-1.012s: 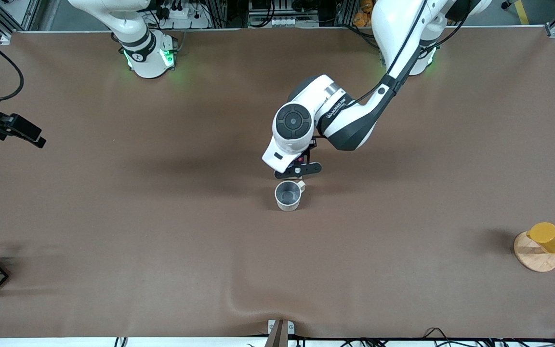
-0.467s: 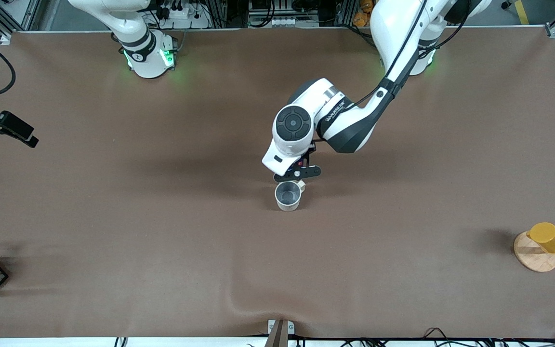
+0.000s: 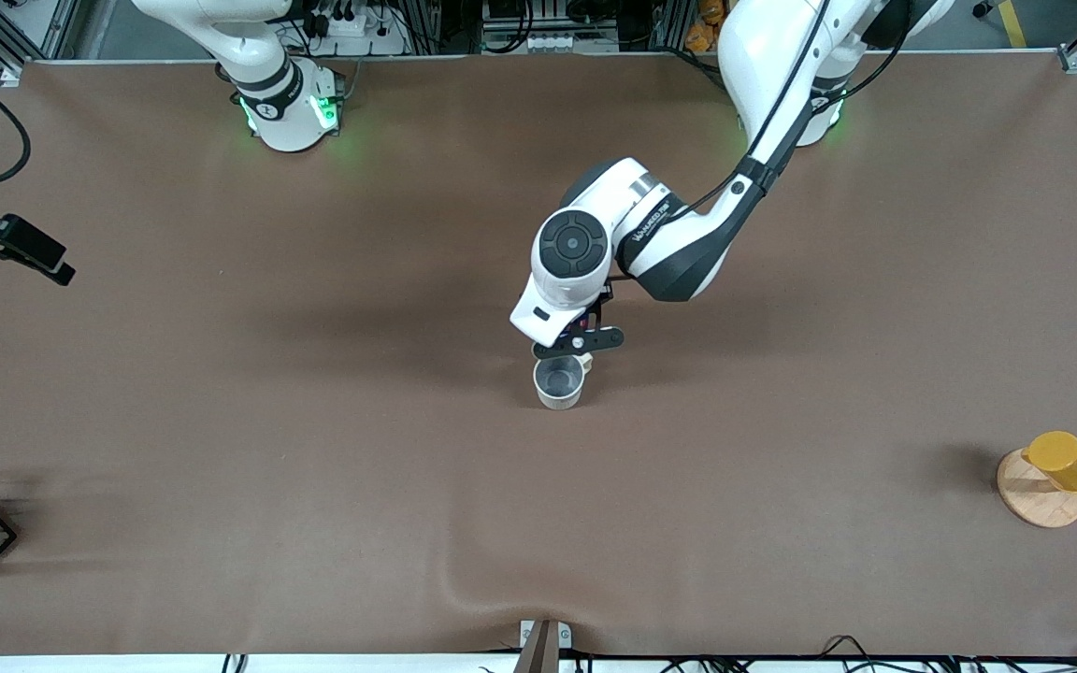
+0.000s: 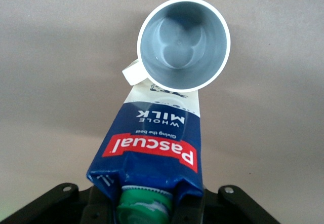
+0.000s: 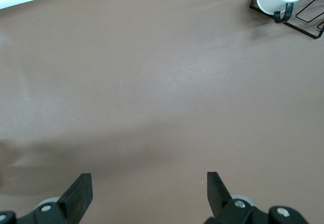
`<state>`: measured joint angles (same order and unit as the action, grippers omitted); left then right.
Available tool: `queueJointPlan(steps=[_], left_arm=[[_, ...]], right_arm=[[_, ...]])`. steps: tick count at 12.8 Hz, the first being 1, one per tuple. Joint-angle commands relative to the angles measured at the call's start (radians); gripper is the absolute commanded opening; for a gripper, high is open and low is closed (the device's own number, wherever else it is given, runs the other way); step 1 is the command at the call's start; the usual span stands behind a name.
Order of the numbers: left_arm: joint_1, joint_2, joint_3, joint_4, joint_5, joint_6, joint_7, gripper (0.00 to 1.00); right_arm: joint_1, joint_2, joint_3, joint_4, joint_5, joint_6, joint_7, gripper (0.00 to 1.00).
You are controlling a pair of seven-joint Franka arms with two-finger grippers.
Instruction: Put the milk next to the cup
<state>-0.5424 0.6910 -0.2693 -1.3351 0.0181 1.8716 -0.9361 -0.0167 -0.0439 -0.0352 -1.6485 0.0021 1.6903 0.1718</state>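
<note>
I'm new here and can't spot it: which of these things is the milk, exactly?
Find the left gripper above the middle of the brown table. It holds the milk, right beside the cream cup. Unlike the cup, it is a blue and white carton with a green cap and red label.

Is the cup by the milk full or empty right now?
Empty. The left wrist view looks straight down into the cup: bare grey bottom, no liquid. The milk, held by the left gripper, is beside it.

White arms, black joints, green-lit bases
</note>
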Motion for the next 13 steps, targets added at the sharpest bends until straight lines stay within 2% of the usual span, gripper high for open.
queueJointPlan(steps=[1, 5, 6, 7, 8, 9, 13], left_arm=[[-0.017, 0.021, 0.018, 0.028, 0.025, 0.012, 0.006, 0.0], [-0.016, 0.025, 0.018, 0.028, 0.022, 0.017, 0.0, 0.01], [-0.016, 0.025, 0.016, 0.028, 0.02, 0.017, -0.007, 0.34], [-0.016, 0.025, 0.016, 0.028, 0.02, 0.017, -0.007, 0.74], [-0.016, 0.025, 0.016, 0.028, 0.02, 0.017, -0.006, 0.97], [-0.016, 0.024, 0.016, 0.028, 0.022, 0.017, -0.006, 1.0], [-0.014, 0.002, 0.016, 0.028, 0.02, 0.015, -0.009, 1.0]], right_arm=[[-0.017, -0.004, 0.017, 0.01, -0.01, -0.015, -0.002, 1.0], [-0.014, -0.002, 0.017, 0.01, -0.01, -0.018, -0.002, 1.0], [-0.012, -0.002, 0.017, 0.01, -0.01, -0.02, -0.002, 1.0], [-0.012, -0.004, 0.017, 0.01, -0.011, -0.023, -0.002, 1.0], [-0.016, -0.002, 0.017, 0.01, -0.01, -0.023, -0.002, 1.0], [-0.014, -0.002, 0.017, 0.01, -0.011, -0.023, -0.002, 1.0], [-0.016, -0.002, 0.017, 0.01, -0.01, -0.023, -0.002, 1.0]])
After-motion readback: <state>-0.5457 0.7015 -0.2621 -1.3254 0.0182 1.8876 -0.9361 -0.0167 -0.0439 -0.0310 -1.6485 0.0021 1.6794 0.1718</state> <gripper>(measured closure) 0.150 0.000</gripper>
